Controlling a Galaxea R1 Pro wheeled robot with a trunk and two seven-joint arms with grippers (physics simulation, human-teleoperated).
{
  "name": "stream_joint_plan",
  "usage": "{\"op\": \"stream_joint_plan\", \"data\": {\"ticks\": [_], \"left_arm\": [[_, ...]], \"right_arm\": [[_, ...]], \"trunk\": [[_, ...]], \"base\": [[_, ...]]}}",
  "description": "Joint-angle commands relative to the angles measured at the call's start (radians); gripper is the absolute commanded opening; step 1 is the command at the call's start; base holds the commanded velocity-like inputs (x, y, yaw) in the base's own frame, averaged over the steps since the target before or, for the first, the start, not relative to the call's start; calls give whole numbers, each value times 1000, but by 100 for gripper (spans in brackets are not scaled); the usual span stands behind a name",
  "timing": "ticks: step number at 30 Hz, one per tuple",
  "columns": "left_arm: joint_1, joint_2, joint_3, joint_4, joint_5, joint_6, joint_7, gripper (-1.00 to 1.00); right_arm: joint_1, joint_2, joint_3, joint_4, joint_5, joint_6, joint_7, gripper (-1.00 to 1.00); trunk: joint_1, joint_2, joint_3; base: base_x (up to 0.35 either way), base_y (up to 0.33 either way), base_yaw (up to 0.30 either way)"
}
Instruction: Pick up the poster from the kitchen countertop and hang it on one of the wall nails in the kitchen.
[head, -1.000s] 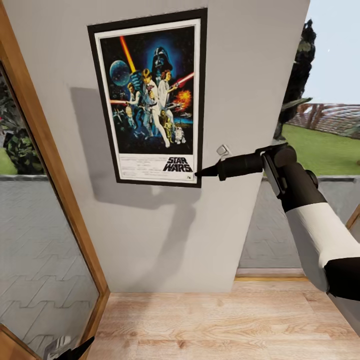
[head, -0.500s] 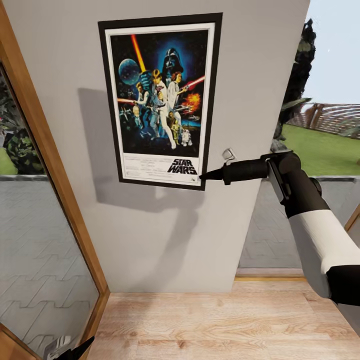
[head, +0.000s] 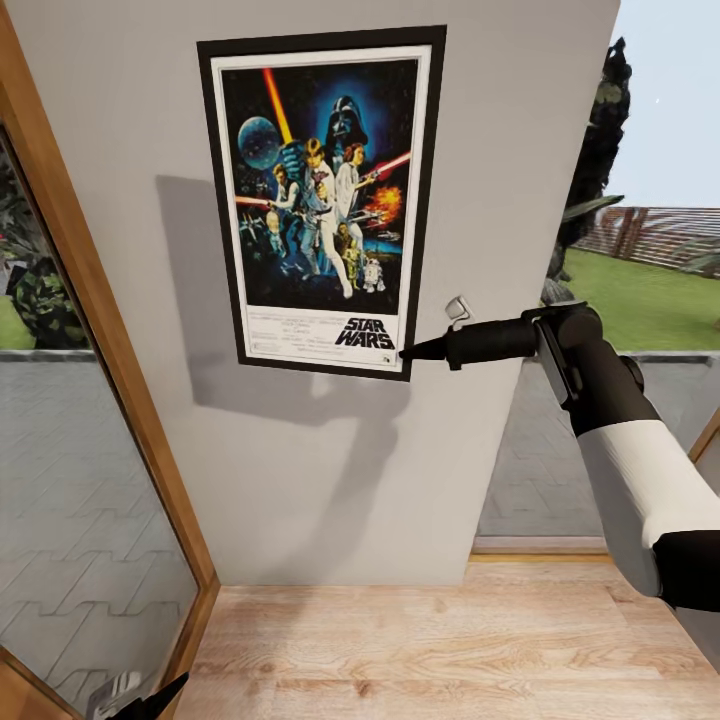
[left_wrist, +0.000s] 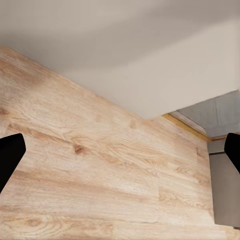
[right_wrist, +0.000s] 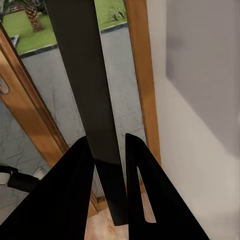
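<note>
Head view: poster (head: 325, 200) held in front of grey wall (head: 500, 150), upright; nail not visible
R gripper (head: 405, 351): fingers pinch poster's lower right corner; right wrist view confirms
L gripper (left_wrist: 120, 150): wide apart, empty, above wood floor (left_wrist: 90, 175)
Progress: not near done; hang on nail, release + check hang left

The poster (head: 322, 200) is a black-framed portrait print with a white border, colourful Star Wars artwork on dark blue and a "STAR WARS" logo on its white bottom strip. It stands upright, held in front of the grey wall (head: 500, 150), slightly tilted, its lower right corner pinched edge-on between the right gripper (head: 405, 352) jaws
</note>
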Motion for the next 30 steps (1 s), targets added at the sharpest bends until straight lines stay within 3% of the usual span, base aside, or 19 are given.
{"op": "stream_joint_plan", "data": {"ticks": [1,12,30], "left_arm": [[-1,1,-8,1,5,-9,-1,100],[-1,1,-8,1,6,-8,-1,100],[-1,1,-8,1,6,-8,-1,100]], "right_arm": [[-1,-1,1,0,1,12,5,-100],[-1,0,1,0,1,12,4,-100],[-1,1,1,0,1,12,2,-100]], "trunk": [[1,-2,-2],[1,-2,-2],[1,-2,-2]], "base": [[0,0,0],[26,0,0],[305,0,0]]}}
